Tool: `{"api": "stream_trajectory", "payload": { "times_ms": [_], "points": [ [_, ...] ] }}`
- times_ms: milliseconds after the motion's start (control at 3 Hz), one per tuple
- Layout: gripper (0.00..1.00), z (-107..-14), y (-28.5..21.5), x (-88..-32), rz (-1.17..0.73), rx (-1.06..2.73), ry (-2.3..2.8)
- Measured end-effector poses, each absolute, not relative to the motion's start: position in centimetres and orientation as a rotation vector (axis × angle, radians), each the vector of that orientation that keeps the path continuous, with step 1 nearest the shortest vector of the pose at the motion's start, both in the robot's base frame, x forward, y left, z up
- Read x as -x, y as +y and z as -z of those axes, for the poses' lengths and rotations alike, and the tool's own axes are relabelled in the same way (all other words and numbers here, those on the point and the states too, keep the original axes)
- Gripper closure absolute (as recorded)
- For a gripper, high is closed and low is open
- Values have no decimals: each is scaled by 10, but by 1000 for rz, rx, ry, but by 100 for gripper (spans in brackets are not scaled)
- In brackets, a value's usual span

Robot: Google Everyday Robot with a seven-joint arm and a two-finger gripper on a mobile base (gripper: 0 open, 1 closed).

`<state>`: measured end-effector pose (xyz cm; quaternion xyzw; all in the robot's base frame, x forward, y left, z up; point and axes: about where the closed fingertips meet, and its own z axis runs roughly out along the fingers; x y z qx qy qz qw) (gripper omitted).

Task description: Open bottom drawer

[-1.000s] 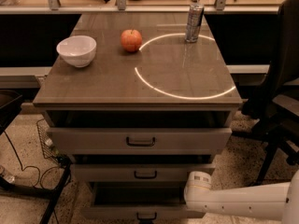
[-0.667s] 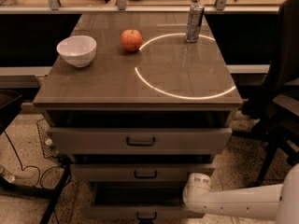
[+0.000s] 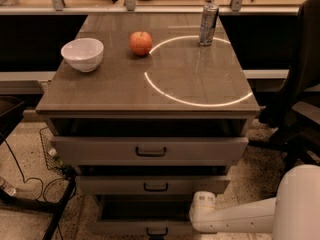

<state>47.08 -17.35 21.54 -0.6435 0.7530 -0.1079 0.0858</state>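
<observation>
Bowl: a white bowl [image 3: 82, 54] is set on the tabletop [image 3: 120, 91], at its left.
Apple: a red apple [image 3: 141, 43] is placed near the bowl, to its right.
Bottom drawer: the bottom drawer [image 3: 120, 228] is found lowest of three, at the frame's lower edge, with a dark handle [image 3: 156, 231] at its centre.
Can: a can [image 3: 208, 24] is stood upright at the far right.
Tool: the tool [image 3: 200, 215] is held just beside the bottom drawer's right end; its state cannot be told.

White arm [image 3: 240, 217] extends leftward, low; end effector hidden below.
</observation>
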Motion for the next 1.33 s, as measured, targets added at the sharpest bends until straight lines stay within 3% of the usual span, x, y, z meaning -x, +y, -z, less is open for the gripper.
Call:
{"api": "stream_trajectory", "payload": {
  "times_ms": [1333],
  "points": [
    [100,-176,-150,-470,307,2134,2174]
  ]
}}
